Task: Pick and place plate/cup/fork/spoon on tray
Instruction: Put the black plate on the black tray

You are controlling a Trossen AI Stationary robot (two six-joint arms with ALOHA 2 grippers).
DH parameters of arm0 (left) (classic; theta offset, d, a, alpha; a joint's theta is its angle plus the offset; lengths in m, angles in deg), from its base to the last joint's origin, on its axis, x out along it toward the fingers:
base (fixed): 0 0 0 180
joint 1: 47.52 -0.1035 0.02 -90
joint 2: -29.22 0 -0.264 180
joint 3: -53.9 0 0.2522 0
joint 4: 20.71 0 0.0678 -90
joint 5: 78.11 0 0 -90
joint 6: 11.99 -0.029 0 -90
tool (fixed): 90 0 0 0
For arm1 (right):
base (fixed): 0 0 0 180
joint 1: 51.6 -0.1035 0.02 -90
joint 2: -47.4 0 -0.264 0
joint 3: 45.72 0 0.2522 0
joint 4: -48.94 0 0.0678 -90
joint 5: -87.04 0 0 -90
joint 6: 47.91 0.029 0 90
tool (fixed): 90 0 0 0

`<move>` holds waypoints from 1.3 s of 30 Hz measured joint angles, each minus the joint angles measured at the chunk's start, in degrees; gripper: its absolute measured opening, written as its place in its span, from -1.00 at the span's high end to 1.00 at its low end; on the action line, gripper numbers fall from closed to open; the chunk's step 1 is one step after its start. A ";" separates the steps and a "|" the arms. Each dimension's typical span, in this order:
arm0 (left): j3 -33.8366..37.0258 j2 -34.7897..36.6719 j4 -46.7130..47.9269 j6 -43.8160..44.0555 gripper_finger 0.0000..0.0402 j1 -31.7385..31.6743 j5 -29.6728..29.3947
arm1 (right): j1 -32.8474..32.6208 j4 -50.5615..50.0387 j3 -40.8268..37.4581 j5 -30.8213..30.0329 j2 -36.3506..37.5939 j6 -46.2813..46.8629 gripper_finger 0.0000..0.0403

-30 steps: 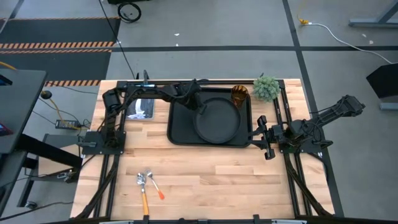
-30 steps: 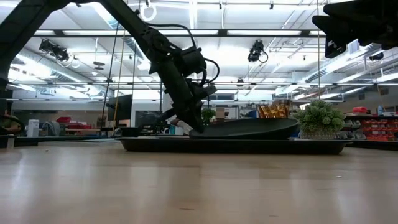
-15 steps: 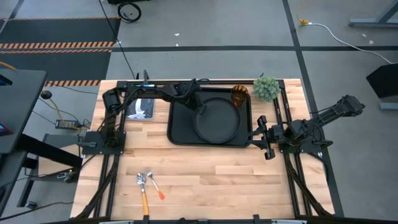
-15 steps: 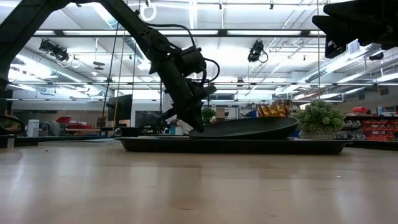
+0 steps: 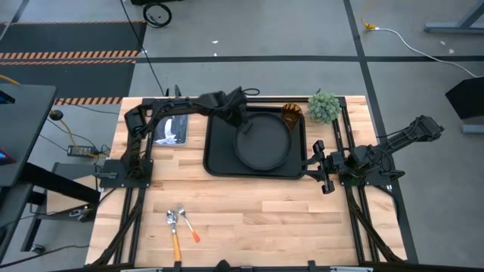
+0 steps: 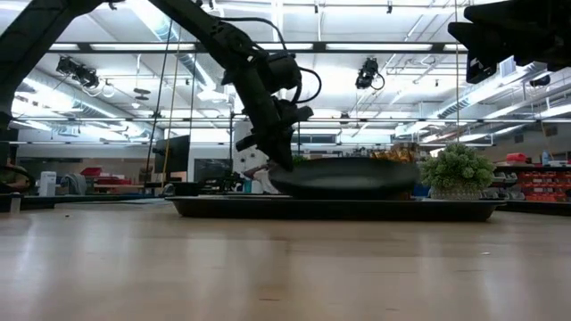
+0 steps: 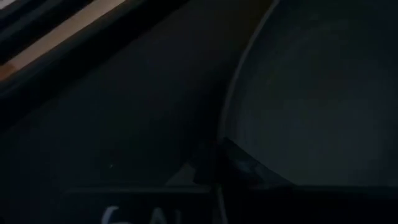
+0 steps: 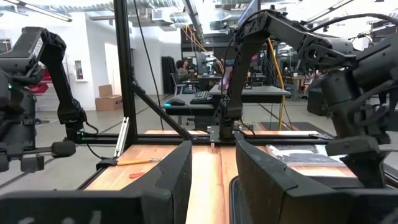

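Note:
The round black plate (image 5: 262, 143) is inside the black tray (image 5: 219, 162), which lies on the far half of the table. My left gripper (image 5: 237, 123) reaches in from the far left and is shut on the plate's rim. The amber cup (image 5: 292, 115) stands in the tray's far right corner. The fork (image 5: 175, 227) and the spoon (image 5: 189, 225) lie side by side on the wood near the front left. My right gripper (image 5: 321, 168) is open and empty beside the tray's right edge. My left gripper holds the plate by its far-left rim (image 7: 227, 152). One dark fingertip (image 7: 208, 167) shows at the rim; the other is hidden. The fingers slant down from the far left. In the low view the plate (image 6: 348, 176) sits about level at the tray's rim; whether it rests on the tray is hidden.
A small green plant (image 5: 324, 106) stands just off the tray's far right corner, next to the cup. A light flat object (image 5: 170, 132) lies left of the tray. Bare wood lies between the tray and the cutlery.
My left gripper has risen and drawn back toward the table's far left, still shut on the plate's rim. The held left rim has come up with it. The plate, which stood tilted with its right side higher, now looks about level.

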 joint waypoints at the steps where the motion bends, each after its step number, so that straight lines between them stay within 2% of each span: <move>1: 0.23 0.00 0.14 -0.03 0.93 0.15 -0.24 | -0.02 0.00 0.00 0.00 0.00 -0.02 0.35; 7: 0.84 0.00 0.39 -1.86 0.93 1.02 -1.53 | -0.02 0.00 0.02 0.00 0.00 -0.01 0.35; 13: 0.84 0.00 0.90 -1.51 0.93 0.76 0.83 | -0.01 0.01 0.00 0.00 0.00 0.00 0.35; 29: 0.86 0.00 0.87 -3.19 0.92 1.21 -1.83 | -0.01 0.00 0.02 0.00 0.00 0.00 0.35; 33: 0.86 0.00 -1.02 -3.48 0.80 1.78 -1.78 | -0.02 0.00 0.02 0.00 0.00 -0.02 0.35; 39: 0.86 0.08 0.47 -3.44 0.47 1.78 0.37 | -0.01 0.00 0.01 0.00 0.00 0.00 0.35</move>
